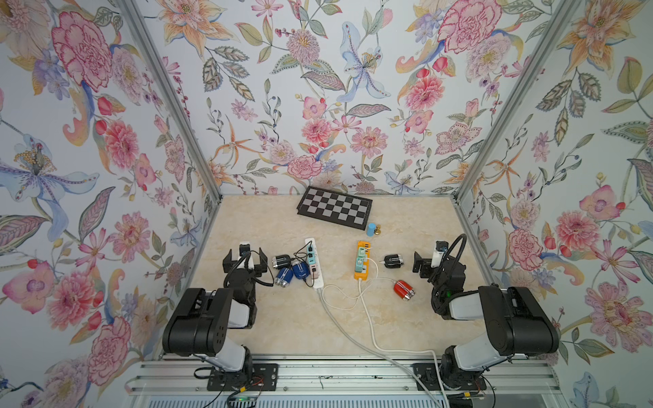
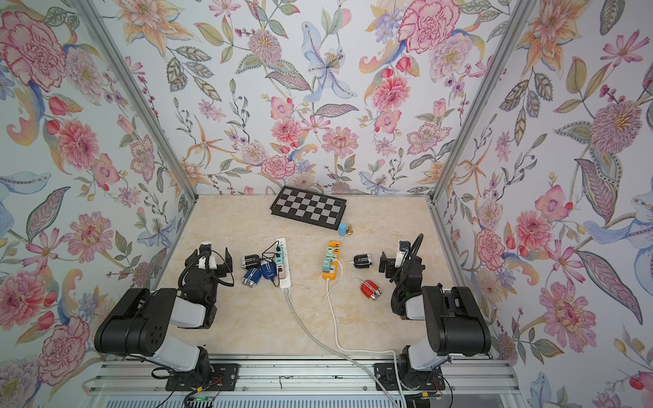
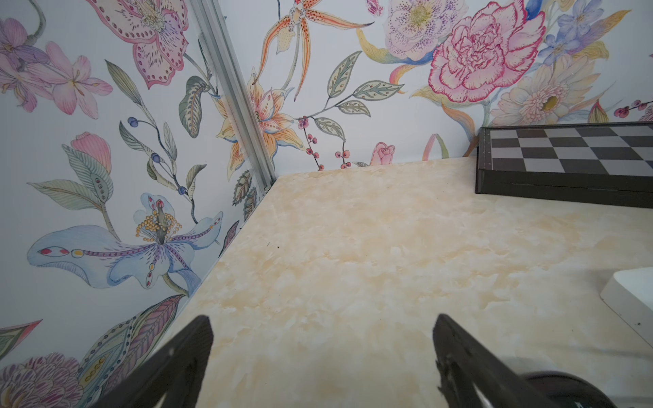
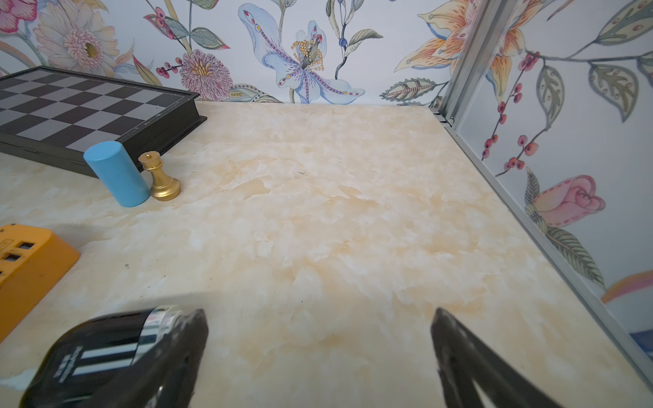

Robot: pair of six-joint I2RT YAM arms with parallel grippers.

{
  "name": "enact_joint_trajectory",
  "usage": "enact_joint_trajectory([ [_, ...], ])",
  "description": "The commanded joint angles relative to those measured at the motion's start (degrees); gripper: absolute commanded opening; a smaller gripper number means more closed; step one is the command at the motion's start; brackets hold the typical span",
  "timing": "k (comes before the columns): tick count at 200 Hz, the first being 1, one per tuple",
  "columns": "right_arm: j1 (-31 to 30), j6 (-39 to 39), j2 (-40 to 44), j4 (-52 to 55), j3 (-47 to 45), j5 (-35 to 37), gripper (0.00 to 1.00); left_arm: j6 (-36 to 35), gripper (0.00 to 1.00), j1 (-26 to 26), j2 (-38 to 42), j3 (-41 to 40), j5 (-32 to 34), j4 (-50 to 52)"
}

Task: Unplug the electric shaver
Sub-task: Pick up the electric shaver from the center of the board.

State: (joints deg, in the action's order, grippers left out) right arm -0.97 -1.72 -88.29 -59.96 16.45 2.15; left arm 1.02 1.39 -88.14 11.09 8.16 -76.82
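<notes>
Several electric shavers lie on the marble tabletop in both top views. A black one (image 1: 281, 261) and two blue ones (image 1: 300, 270) lie beside the white power strip (image 1: 314, 263), joined to it by black cords. Another black shaver (image 1: 393, 261) and a red one (image 1: 404, 290) trail white cords toward the orange power strip (image 1: 361, 260). My left gripper (image 1: 245, 258) (image 3: 322, 318) stands open over bare table, left of the first group. My right gripper (image 1: 433, 263) (image 4: 318, 312) is open too, with the black shaver (image 4: 106, 349) just outside one finger.
A chessboard (image 1: 335, 208) lies at the back wall, with a blue cylinder (image 1: 370, 229) and a gold chess piece (image 1: 377, 230) beside its corner. White mains cables (image 1: 353, 339) run from both strips to the front edge. Flowered walls close in three sides.
</notes>
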Motion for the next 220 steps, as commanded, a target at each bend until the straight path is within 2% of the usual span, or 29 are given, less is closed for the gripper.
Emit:
enact_joint_trajectory([
  [1,-0.05,0.73,2.76,3.56,2.79,1.49,1.00,0.62,1.00,-0.60,4.18,1.59,1.56,2.67],
  [32,-0.18,0.22,6.70,10.69,4.54,-0.32,1.00,1.86,0.99,-0.51,10.82,5.94,2.88,16.72],
  [48,-0.17,0.39,9.45,15.26,5.18,-0.90,1.00,5.15,0.99,-0.47,14.03,9.13,3.31,25.52],
  [90,-0.61,-2.41,18.60,35.19,10.44,-4.02,1.00,16.06,0.99,-0.10,19.55,17.96,3.36,48.43],
  [118,-0.71,-3.47,24.41,48.32,16.18,-7.96,1.00,22.21,0.99,1.74,21.04,22.91,1.77,61.06],
  [142,-1.68,-2.06,25.88,55.19,21.01,-9.85,1.00,28.85,0.99,4.05,17.93,29.25,4.18,75.52],
  [169,-4.08,-0.67,25.88,56.77,23.95,-12.73,1.00,32.01,0.99,8.84,18.48,31.01,7.21,81.49],
  [220,-10.63,-1.45,20.24,68.68,33.98,-11.44,1.00,34.32,0.98,18.53,21.30,32.84,12.54,91.22],
])
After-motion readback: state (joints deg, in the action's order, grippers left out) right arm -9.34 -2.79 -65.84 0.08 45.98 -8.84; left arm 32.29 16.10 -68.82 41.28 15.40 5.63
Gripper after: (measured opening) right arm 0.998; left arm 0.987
